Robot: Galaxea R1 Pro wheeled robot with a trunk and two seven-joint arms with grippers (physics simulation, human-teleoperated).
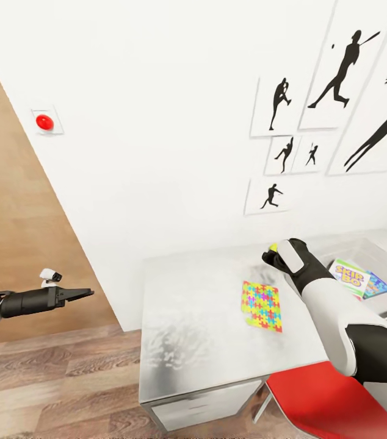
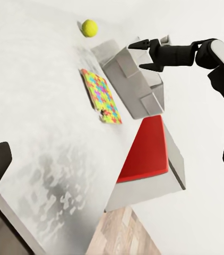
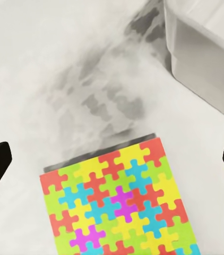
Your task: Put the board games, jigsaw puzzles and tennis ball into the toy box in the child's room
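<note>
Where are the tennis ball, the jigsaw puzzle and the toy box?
tennis ball (image 2: 89,27): left wrist view, middle of the ball.
jigsaw puzzle (image 1: 261,305): head view, centre of its top face.
toy box (image 3: 197,64): right wrist view, outer side wall.

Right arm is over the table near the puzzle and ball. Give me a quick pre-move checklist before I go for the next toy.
1. Right gripper open and unloaded: ok, fingers spread, nothing between them.
2. Jigsaw puzzle reachable: ok, lying flat on the table, nothing on top of it.
3. Tennis ball located: ok, on the table near the wall, beyond the puzzle; mostly hidden behind the gripper in the head view.
4. Toy box ready: ok, open-topped, board games already inside.
5. Left gripper out of the way: ok, held off the table's left side.
6. Second puzzle's whereabouts: cannot tell.
</note>
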